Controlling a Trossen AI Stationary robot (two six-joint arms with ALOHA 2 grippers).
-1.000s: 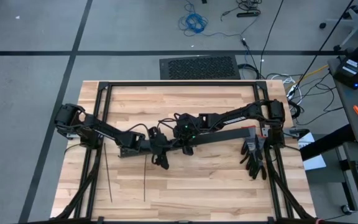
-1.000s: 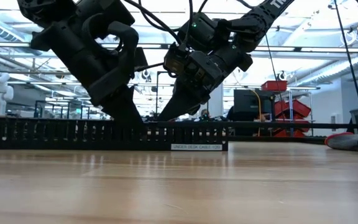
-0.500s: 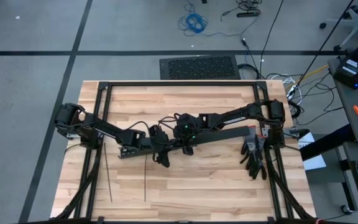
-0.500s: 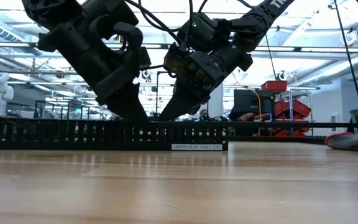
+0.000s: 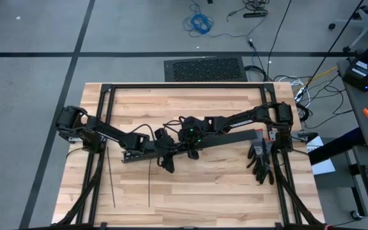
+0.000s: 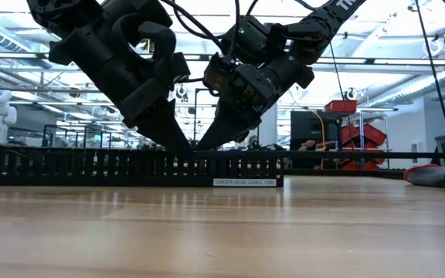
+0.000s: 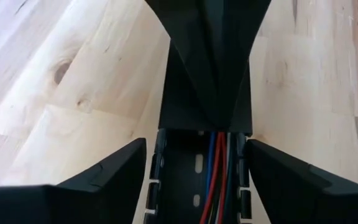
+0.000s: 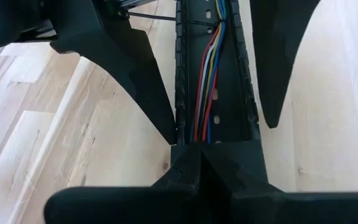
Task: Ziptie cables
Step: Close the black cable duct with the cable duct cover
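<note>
- Where the two arms meet over the middle of the butcher-block table (image 5: 190, 198), they hide the middle of the black slotted cable duct (image 5: 232, 138), so only its left and right stretches show from above.
- Left gripper (image 7: 194, 163): its fingers (image 7: 110, 171) stand wide apart, one outside each duct wall, holding nothing.
- Right gripper (image 8: 201, 163): pressed shut at the duct's flat cover, by the open channel, its tips forming one dark wedge; nothing held that I can make out.
- Cables (image 8: 207, 81): thin, smooth, round wires in red, blue, yellow and grey, lying side by side inside the channel and running along the duct's long axis; both ends pass out of view under the grippers.
- Duct walls are comb-like, with regular slots (image 6: 91, 166); a small white label (image 6: 244, 182) sits on the side facing the low camera, its text too small to read.
- Zipties (image 5: 111, 179): two very thin dark strips lie flat on the table's left-front part, the right one reaching the duct, pointing roughly front to back.
</note>
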